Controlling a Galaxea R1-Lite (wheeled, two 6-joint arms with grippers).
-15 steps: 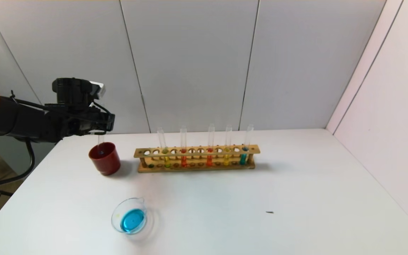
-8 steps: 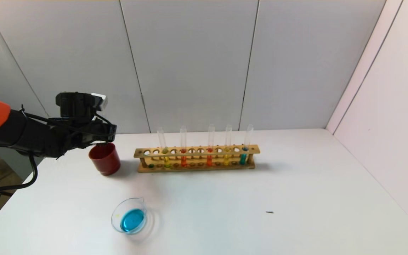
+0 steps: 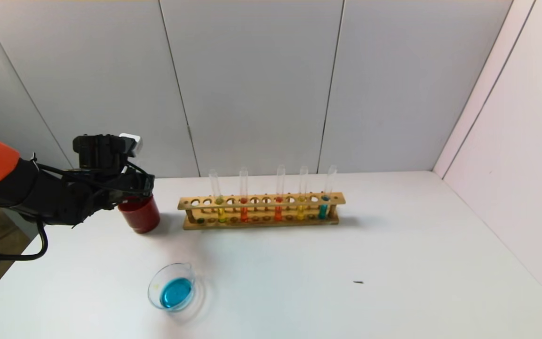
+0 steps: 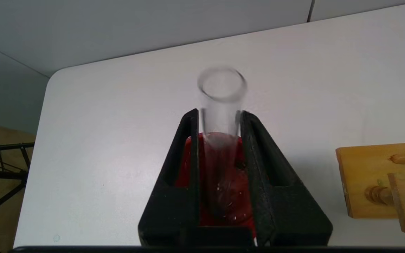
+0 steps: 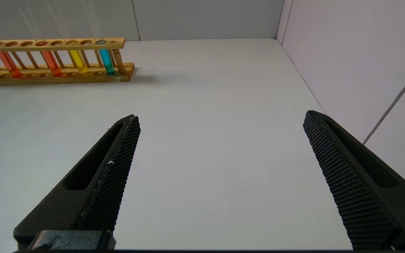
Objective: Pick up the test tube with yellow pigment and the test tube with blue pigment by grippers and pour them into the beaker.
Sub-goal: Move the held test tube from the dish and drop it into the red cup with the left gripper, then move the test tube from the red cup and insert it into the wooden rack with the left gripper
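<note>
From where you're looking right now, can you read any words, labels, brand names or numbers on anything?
None can be read.
Left tool: plain black fingers either side of an empty test tube over the red cup; no lettering.
White block on that arm: no text legible.
Wooden rack, its test tubes and the beaker: no markings visible.
Right tool: plain black fingers.

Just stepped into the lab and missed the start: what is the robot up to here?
The left gripper is over the dark red cup, with an emptied clear test tube standing between its fingers, lower end inside the cup. The beaker near the front of the table already holds blue liquid. Five tubes sit in the wooden rack, including a yellow one and a blue one. The right gripper hangs open over bare table.
</note>
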